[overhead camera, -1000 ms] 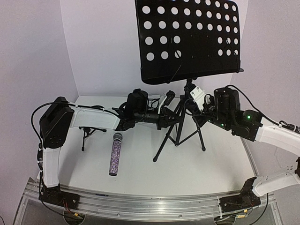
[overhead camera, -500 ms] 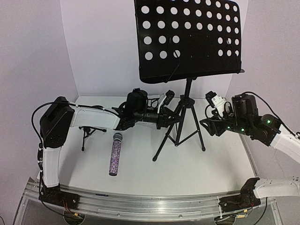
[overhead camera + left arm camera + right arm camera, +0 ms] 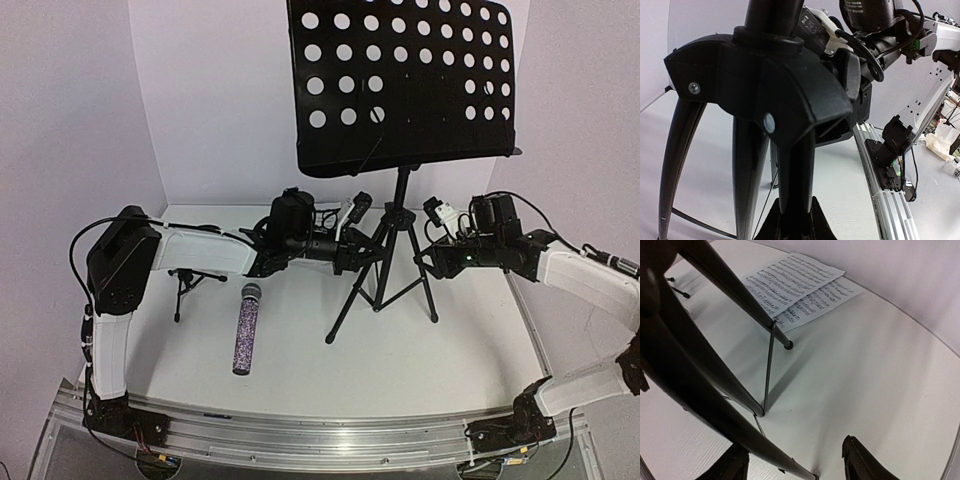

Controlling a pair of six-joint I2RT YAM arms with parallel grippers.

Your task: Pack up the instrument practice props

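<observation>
The tall black music stand with the perforated metal desk (image 3: 420,145) stood upright on its tripod legs in the middle of the white table (image 3: 450,360). The left claw (image 3: 362,255) was at the plastic hub where these legs join. In the left wrist view one leg (image 3: 795,185) ran down between the two dark fingers (image 3: 771,225). The fingers lay close against it on both sides with no gap visible, so the left claw appeared to be clamped on this leg.

The right claw (image 3: 425,262) hung on the other side of the same tripod, its fingertips overlapping the right leg in the top view. In the right wrist view its fingers (image 3: 860,462) were spread wide and held nothing. Another thin leg of the stand (image 3: 715,405) crossed in front of one finger. Its foot came down in the space between the two fingers, but whether it touched either of them I cannot tell.

The white sheet-music pages (image 3: 795,287) lay flat on the table, just behind the tripod feet, one page partly over the other. The glittery purple microphone with the silver mesh head (image 3: 245,330) lay on the table to the left of the music stand, well apart from both claws. The small black tripod mic stand (image 3: 185,285) stood just beside it, under the left arm.
</observation>
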